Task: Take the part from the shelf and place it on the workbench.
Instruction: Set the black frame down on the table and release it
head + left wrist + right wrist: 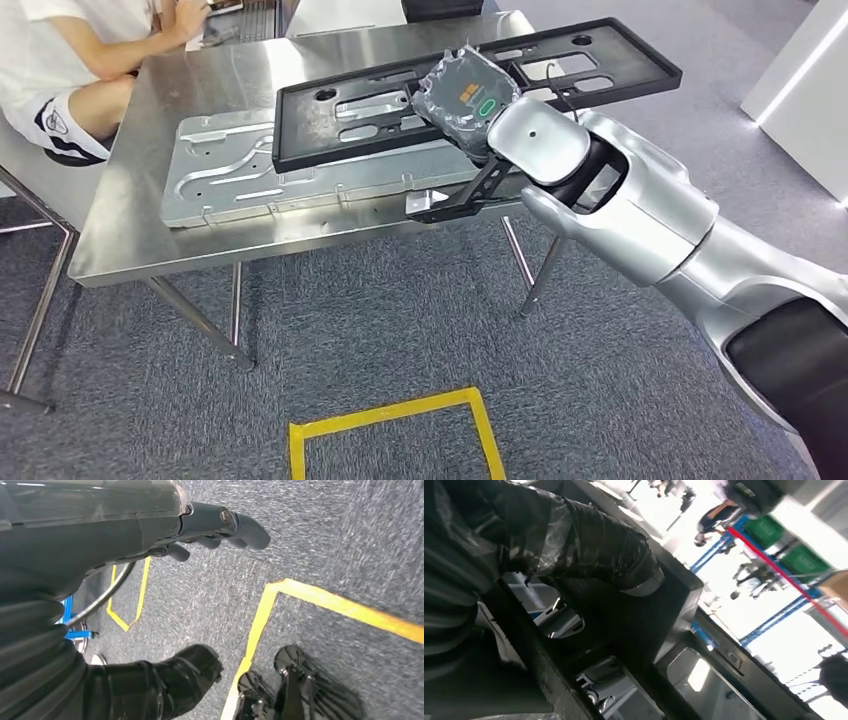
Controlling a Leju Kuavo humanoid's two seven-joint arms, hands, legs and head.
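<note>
Steel workbench (140,215) stands on grey carpet, yellow tape square (395,420) on the floor in front of it. A silver stamped metal panel (250,175) lies flat on the bench top, long side running along the front edge. A person (70,60) in a white shirt sits at the far left corner of the bench, forearm resting on it. Black bracket (455,200) juts out from the right wrist, over the bench's front edge.

Black frame part (400,100), long and flat with slots cut through: its left end is held up above the silver panel, its right end reaches out past the bench's right side. Long axis runs left to right, right end angled away from the robot and a bit higher. Right hand (465,95), plastic-wrapped, sits on the middle of the part; right wrist view shows its thumb (609,555) pressed on the black edge, so it grips the part.

Left hand (220,525) hangs over the carpet, fingers curled in loosely, holding nothing.
</note>
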